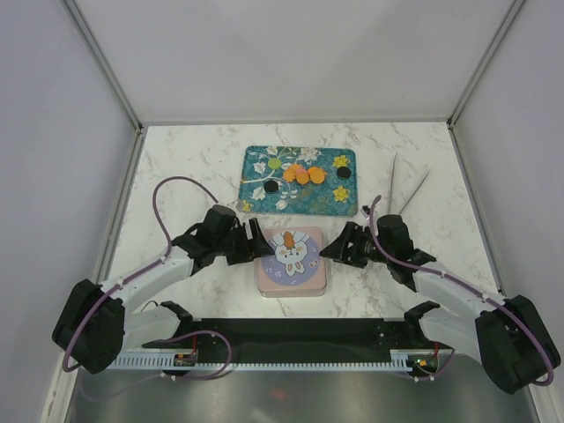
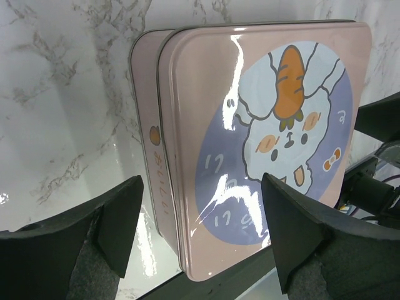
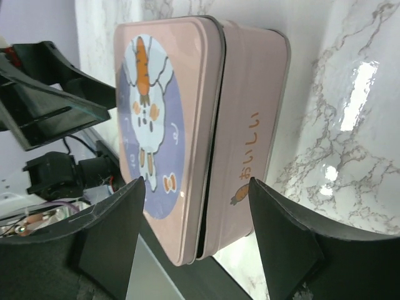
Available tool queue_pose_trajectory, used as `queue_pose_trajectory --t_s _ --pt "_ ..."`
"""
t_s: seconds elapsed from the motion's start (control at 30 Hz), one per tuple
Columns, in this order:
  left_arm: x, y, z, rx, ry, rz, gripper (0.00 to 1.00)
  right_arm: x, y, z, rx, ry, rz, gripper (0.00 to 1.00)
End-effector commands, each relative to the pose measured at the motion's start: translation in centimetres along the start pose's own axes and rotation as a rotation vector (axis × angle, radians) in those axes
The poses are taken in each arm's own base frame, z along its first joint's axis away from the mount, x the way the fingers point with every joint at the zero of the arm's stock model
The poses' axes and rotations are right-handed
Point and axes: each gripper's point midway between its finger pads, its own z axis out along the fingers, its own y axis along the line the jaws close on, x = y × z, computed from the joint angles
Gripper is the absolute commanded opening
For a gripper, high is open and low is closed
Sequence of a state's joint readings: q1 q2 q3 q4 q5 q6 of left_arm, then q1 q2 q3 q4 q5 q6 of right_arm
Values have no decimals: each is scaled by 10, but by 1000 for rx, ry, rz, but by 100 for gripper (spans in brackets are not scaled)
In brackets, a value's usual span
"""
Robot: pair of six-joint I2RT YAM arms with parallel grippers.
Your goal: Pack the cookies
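The cookies [image 1: 302, 174] lie on a teal flowered tray [image 1: 317, 201] at the back: a cluster of orange discs, two black ones [image 1: 272, 187] and a light green one [image 1: 274, 163]. In front of the tray stands a pink square tin [image 1: 292, 261] with a rabbit lid. My left gripper [image 1: 257, 247] is open at the tin's left edge; in the left wrist view the lid's near corner [image 2: 187, 250] shows between its fingers [image 2: 119, 219]. My right gripper [image 1: 328, 251] is open at the tin's right edge, its fingers [image 3: 278, 231] straddling the side wall [image 3: 244, 137]. There the lid sits slightly ajar.
Two thin grey sticks [image 1: 405, 189] lie on the marble right of the tray. A black strip [image 1: 291, 339] runs along the near edge between the arm bases. White walls close in the table on three sides.
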State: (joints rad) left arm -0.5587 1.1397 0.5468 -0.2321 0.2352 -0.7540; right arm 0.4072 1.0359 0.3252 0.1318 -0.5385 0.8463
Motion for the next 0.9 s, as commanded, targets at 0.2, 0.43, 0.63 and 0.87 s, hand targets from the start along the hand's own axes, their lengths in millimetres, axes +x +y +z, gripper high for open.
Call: queue_pose_trajectory --t_s 0.2,0.43,0.63,0.87 --pt "-6 -15 0 -1 -6 27 83 -7 -3 10 73 -27 -88 77" --pt "-7 -26 -3 14 -4 34 82 -8 2 12 65 -27 -101 76" --pt "-7 -34 -4 21 3 44 82 -6 -1 17 72 -18 -89 73" --pt "-5 -41 -5 31 14 53 81 -4 1 20 62 -15 -83 66"
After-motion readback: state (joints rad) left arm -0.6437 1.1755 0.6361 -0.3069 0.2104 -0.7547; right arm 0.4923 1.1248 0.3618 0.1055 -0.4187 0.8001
